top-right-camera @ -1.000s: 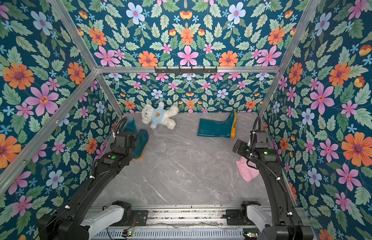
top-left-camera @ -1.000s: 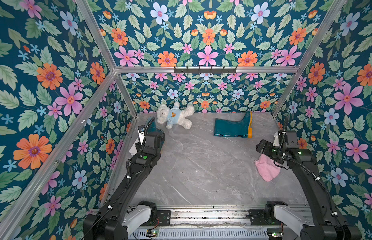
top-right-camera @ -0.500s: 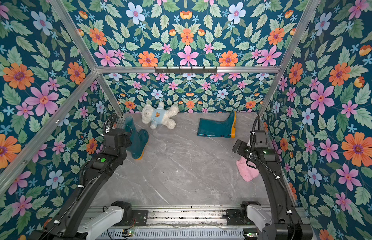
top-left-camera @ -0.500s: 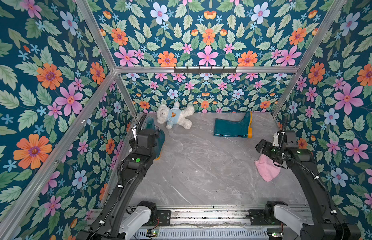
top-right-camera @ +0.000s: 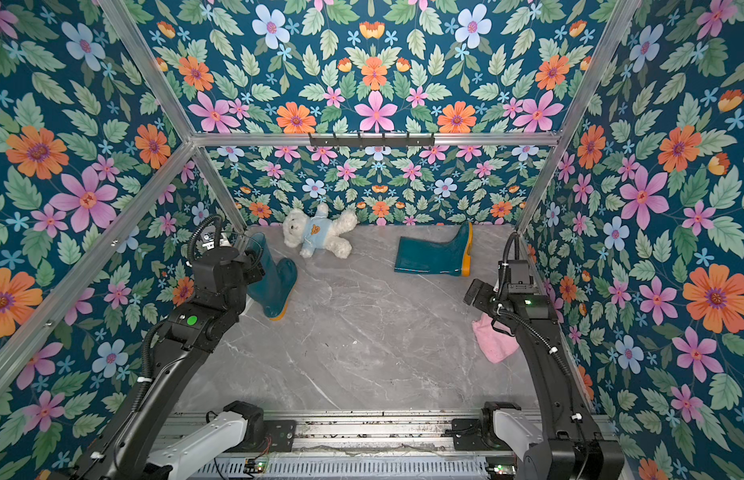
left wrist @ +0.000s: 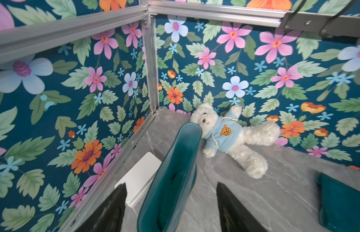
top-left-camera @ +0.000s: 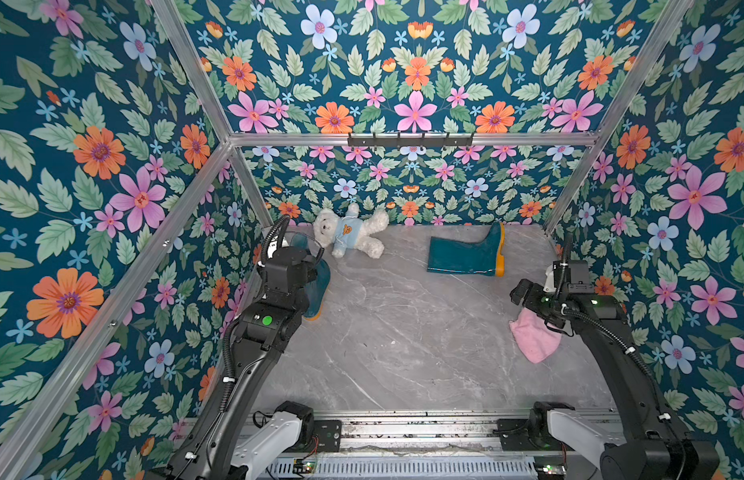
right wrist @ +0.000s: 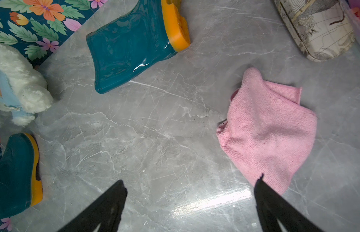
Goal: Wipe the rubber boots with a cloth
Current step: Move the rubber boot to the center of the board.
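Drawn back since 1 second ago, the left gripper flanks the shaft of the upright glossy teal rubber boot, jaws parted, holding nothing. The 2nd teal boot lies sideways by the back wall. The crumpled pink cloth has its edge beneath 1 finger of the wide-open right gripper, the nearer arm.
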`<act>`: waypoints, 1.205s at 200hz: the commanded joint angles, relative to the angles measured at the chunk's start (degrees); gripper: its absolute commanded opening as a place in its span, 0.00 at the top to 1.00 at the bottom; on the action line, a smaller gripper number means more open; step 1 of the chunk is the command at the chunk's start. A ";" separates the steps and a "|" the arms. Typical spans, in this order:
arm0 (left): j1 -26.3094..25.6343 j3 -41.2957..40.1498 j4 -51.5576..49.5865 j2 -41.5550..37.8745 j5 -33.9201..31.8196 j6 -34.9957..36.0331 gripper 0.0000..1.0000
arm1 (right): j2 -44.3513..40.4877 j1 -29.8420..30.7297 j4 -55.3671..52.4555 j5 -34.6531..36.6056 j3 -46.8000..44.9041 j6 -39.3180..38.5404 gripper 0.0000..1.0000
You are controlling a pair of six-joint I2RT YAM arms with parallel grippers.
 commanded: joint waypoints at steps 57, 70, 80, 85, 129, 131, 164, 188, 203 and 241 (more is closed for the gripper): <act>-16.88 -0.05 11.02 10.64 17.15 7.68 0.28 | 3.69 2.44 3.90 0.19 -0.14 2.12 0.01; -16.96 -1.02 15.01 13.12 21.71 3.94 0.26 | 3.55 2.56 3.44 0.61 0.30 1.93 0.01; -16.94 -1.32 18.36 15.57 25.52 1.39 0.25 | 3.33 2.48 3.08 1.01 0.65 1.72 0.01; -16.97 -1.25 19.51 17.06 27.53 0.02 0.25 | 3.33 2.57 2.96 1.16 0.76 1.68 0.01; -17.13 2.47 30.31 33.03 43.23 -12.79 0.22 | 3.50 2.53 3.39 1.34 0.35 1.46 0.01; -17.25 2.71 30.55 33.78 43.29 -12.97 0.22 | 3.52 2.56 3.41 1.31 0.29 1.49 0.01; -19.17 9.08 29.53 44.82 40.98 -12.69 0.22 | 4.32 2.55 5.13 0.45 -0.62 1.62 0.01; -19.16 13.74 30.56 52.36 43.89 -16.90 0.22 | 5.17 2.50 5.91 0.31 -0.94 1.48 0.01; -19.09 15.88 31.11 56.01 43.13 -19.81 0.23 | 5.27 2.55 6.18 0.33 -1.17 1.23 0.01; -19.06 24.53 24.55 64.06 38.08 -22.91 0.25 | 5.27 2.56 6.42 0.93 -1.19 0.44 0.01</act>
